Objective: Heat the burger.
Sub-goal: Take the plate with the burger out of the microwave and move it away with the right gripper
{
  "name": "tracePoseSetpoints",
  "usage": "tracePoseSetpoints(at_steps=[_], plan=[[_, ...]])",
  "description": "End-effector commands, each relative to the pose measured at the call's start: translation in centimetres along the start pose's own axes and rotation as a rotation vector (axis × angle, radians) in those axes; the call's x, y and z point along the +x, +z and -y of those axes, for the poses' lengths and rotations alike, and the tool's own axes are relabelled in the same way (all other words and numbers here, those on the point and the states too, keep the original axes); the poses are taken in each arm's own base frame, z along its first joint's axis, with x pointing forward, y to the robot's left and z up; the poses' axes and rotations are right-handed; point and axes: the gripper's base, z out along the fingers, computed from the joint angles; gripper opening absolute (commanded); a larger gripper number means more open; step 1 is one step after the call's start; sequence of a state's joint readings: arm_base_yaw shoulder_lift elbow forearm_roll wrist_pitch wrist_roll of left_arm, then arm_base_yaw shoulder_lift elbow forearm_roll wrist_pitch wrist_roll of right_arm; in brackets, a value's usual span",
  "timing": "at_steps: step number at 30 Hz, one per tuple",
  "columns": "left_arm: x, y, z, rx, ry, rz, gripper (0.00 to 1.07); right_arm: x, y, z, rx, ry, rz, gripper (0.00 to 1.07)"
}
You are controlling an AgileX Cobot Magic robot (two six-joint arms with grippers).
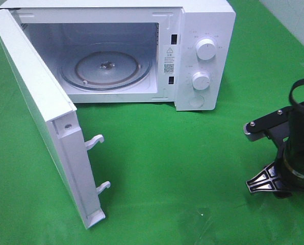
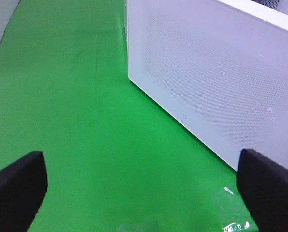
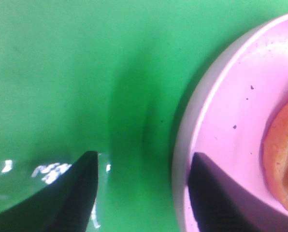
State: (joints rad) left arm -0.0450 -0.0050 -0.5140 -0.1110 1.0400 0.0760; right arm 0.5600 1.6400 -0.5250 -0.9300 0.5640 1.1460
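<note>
The white microwave's hinged door [image 1: 45,117] already stands open, but the golden-bunned burger [image 3: 284,154] sits on its pink round plate [image 3: 231,125], whose rim the parted right gripper [image 3: 141,193] straddles, the left gripper [image 2: 144,188] wide, empty.

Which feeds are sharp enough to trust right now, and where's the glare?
Exterior high: sharp; microwave cavity evenly lit, faint sheen on the green cloth in front. Left wrist: mostly clear, door washed pale, fingers soft. Right wrist: slightly soft; pink plate well exposed, burger distinct but cut off at the right edge, white glints beside the end effector.
</note>
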Motion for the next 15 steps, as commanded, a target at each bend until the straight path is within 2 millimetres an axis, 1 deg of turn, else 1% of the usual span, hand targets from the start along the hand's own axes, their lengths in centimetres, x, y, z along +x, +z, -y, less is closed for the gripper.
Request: tracePoseSetpoints(at_steps=[1,2,3,4,5,6,7,8,11,13,14,15], plan=[[0.2,-0.2,0.0,0.000,-0.002,0.020,1.00,-0.4,-2.0,0.4,-0.074,0.027,0.062,0.54],[0.2,-0.2,0.0,0.000,-0.002,0.020,1.00,-0.4,-2.0,0.4,-0.074,0.027,0.062,0.54],[0.2,-0.2,0.0,0.000,-0.002,0.020,1.00,-0.6,-3.2,0.6,-0.123,0.045,0.100,0.54],[0.2,-0.2,0.0,0.000,-0.002,0.020,1.00,-0.6,-3.2,0.6,-0.123,0.045,0.100,0.54],[0.2,-0.2,0.0,0.000,-0.002,0.020,1.00,-0.7,-4.5,0.7,-0.183,0.049,0.148,0.56],[0.2,-0.2,0.0,0.000,-0.002,0.020,1.00,-0.8,-5.6,0.9,-0.227,0.014,0.193,0.59],[0.2,-0.2,0.0,0.000,-0.002,0.020,1.00,-0.8,-5.6,0.9,-0.227,0.014,0.193,0.59],[0.2,-0.2,0.0,0.000,-0.002,0.020,1.00,-0.6,-6.7,1.2,-0.261,-0.017,0.227,0.64],[0.2,-0.2,0.0,0.000,-0.002,0.020,1.00,-0.5,-7.3,1.3,-0.278,-0.029,0.243,0.67],[0.2,-0.2,0.0,0.000,-0.002,0.020,1.00,0.1,-9.0,1.9,-0.330,-0.051,0.270,0.77],[0.2,-0.2,0.0,0.000,-0.002,0.020,1.00,0.1,-9.0,1.9,-0.330,-0.051,0.270,0.77],[0.2,-0.2,0.0,0.000,-0.002,0.020,1.00,0.5,-9.7,2.2,-0.341,-0.063,0.278,0.79]])
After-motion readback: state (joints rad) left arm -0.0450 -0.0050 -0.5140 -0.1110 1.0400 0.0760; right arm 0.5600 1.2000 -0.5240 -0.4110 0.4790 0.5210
